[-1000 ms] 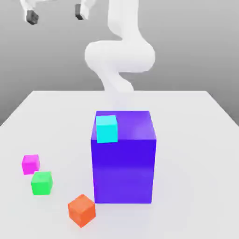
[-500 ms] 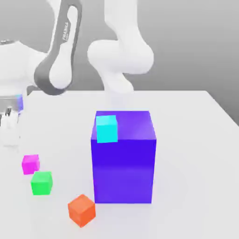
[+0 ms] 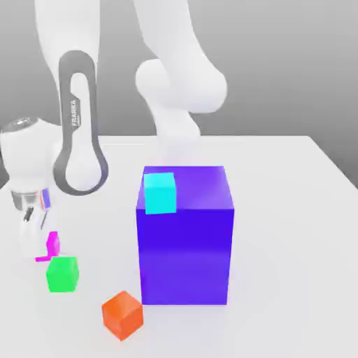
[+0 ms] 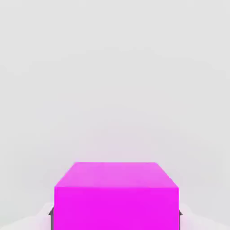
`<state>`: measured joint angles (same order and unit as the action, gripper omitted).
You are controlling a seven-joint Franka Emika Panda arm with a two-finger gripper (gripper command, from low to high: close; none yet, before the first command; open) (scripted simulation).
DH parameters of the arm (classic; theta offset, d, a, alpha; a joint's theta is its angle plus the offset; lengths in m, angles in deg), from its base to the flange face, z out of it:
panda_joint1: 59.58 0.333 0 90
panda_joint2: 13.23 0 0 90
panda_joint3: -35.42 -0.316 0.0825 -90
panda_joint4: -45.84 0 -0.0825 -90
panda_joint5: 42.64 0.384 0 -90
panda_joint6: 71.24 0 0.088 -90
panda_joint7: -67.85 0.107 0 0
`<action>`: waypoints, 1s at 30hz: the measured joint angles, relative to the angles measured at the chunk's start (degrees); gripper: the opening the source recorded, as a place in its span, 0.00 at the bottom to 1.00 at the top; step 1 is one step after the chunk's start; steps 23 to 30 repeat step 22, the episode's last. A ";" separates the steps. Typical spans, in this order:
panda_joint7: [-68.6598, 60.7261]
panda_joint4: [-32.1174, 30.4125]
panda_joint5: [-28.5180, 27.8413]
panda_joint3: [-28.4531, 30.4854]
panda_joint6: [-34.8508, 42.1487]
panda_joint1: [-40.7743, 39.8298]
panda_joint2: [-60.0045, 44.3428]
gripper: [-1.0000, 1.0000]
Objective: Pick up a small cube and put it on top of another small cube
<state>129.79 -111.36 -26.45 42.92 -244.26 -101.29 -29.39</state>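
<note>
at the exterior view's left, the gripper (image 3: 40, 246) reaches down to the white table (image 3: 294, 245), closed onto the magenta cube (image 3: 53, 244). the hand view gives it away: one finger at either flank of the cube, dark pads (image 4: 52, 220) right up against its sides, so the claw is clamped on it. the cube sits low, at table level, partly covered by the gripper in the exterior view, with its top and one side facing the hand camera.

close by, a bit nearer the exterior camera, is the green cube (image 3: 62, 275), upright on the table. the orange cube (image 3: 122, 315) lies nearer still and further toward the exterior view's right, turned so that one corner points at the camera. beside it, a little further back, stands the big blue box (image 3: 185, 255), far larger than any of the cubes. the cyan cube (image 3: 160, 194) shows against the box's upper part, toward the exterior view's left, overlapping its top and front faces; i can't tell quite how it is supported. the white arm (image 3: 68, 35) comes down from the top of the exterior view.
</note>
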 joint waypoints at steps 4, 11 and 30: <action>6.11 -1.75 -8.13 5.55 5.85 3.62 7.71 0.00; 17.68 -0.63 -16.25 2.83 16.53 11.31 17.56 0.00; 17.97 1.20 -12.30 -0.02 8.87 13.52 7.96 1.00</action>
